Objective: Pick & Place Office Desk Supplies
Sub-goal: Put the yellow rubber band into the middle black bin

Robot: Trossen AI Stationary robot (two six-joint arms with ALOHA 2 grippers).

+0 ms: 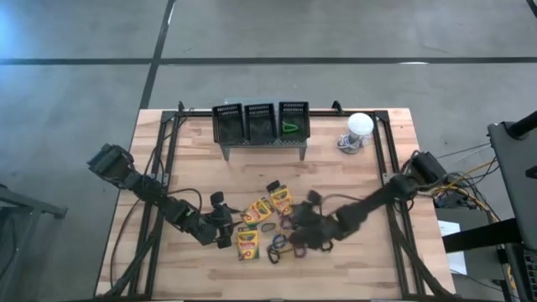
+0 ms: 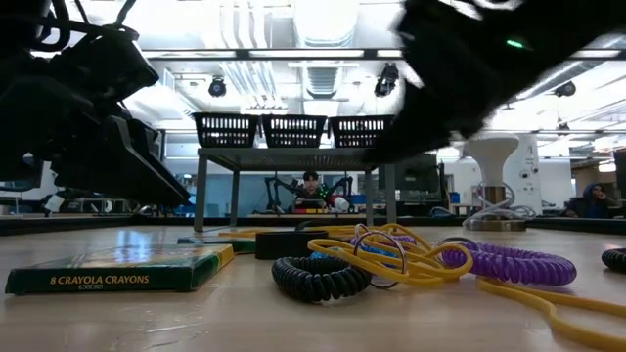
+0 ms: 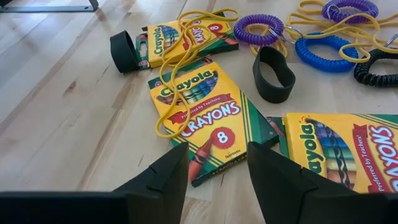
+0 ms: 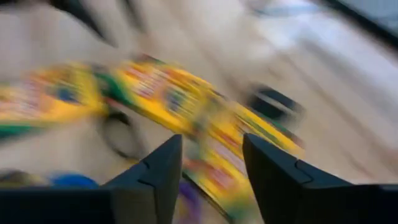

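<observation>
Three yellow-and-green crayon boxes (image 1: 256,210) (image 1: 247,243) (image 1: 279,197) lie flat at the table's middle. Thin yellow rubber bands (image 3: 186,62) are draped over two of them. Purple (image 3: 258,28), blue (image 3: 329,53) and black (image 3: 379,65) coil loops and two black bands (image 3: 273,74) lie beside them. My left gripper (image 3: 217,180) stands open, low, just short of the near corner of a crayon box (image 3: 208,118). My right gripper (image 4: 211,174) is open above the boxes and loops, on their right side (image 1: 300,235); its wrist view is blurred.
A grey stand with three black baskets (image 1: 260,122) sits at the far middle; the right basket holds a green loop (image 1: 289,127). A white dome-shaped object (image 1: 359,126) stands at the far right. Bare wood lies near the front edge. A person (image 2: 311,191) sits in the room behind.
</observation>
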